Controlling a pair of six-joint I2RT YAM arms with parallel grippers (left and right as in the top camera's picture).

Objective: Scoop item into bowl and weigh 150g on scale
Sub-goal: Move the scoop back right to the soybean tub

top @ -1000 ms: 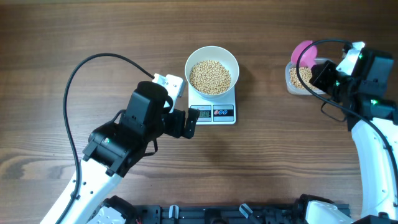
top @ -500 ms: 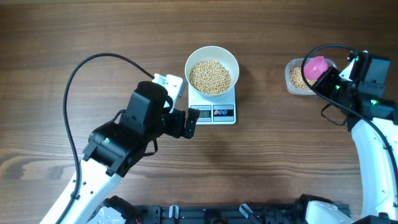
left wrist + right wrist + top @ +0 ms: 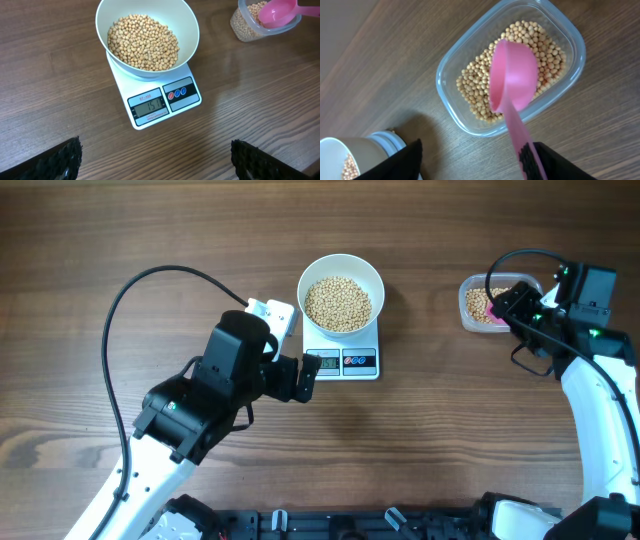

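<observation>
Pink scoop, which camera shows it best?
The right wrist view: the pink scoop sits large and unblocked, its cup over the beans in the clear tub. The left wrist view catches only its cup at the corner; overhead shows just a pink sliver.

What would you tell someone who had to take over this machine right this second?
Left gripper: open, empty, hovering in front of the scale.
Right gripper: open above the tub; the pink scoop lies in it, handle by one finger.
Bowl of beans sits on the scale; the display looks like 151.
Done: filling, about on target.
Left: probably just pull the right arm clear and confirm the reading.
</observation>
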